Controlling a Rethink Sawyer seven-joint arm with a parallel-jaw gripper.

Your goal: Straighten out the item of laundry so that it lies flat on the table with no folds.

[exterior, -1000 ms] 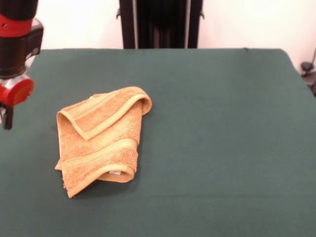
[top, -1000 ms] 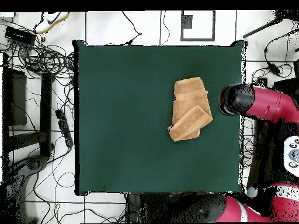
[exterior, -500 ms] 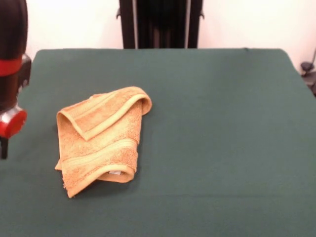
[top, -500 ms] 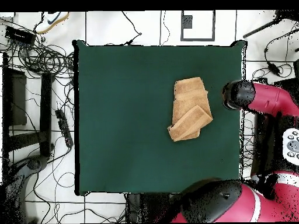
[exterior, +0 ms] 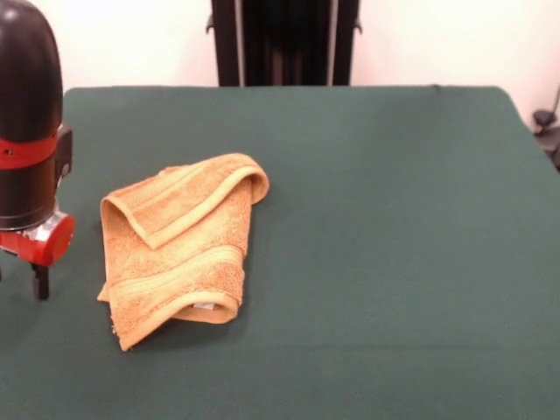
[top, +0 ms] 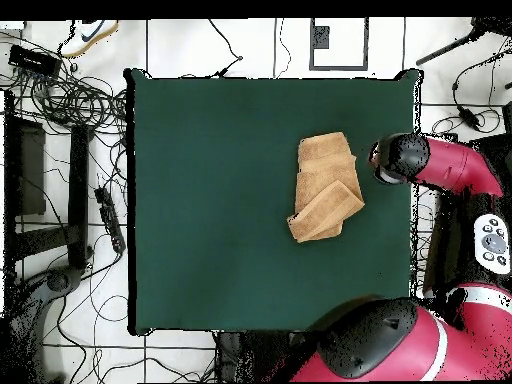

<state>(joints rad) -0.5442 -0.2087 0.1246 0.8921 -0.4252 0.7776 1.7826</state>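
Note:
The item of laundry [exterior: 175, 249] is an orange-tan towel lying crumpled on the left part of the table [exterior: 394, 219]. One corner is folded over the top and another fold is rolled under at the near edge, where a bit of white label shows. My gripper [exterior: 22, 284] hangs low just left of the towel, apart from it, under a black and red wrist. From above, the towel [top: 325, 185] sits near the right edge of the table [top: 220, 200]. The wrist [top: 395, 160] beside it hides the gripper. Its open or shut state does not show.
The red arm [top: 460, 175] reaches in over the table's right edge in the overhead view, with its bulky base [top: 390, 345] at the bottom right. Tangled cables [top: 80, 100] and black stands [top: 40, 200] lie on the floor left of the table.
The wrist has come lower and closer to the towel's side, back in over the table edge. The towel has not moved.

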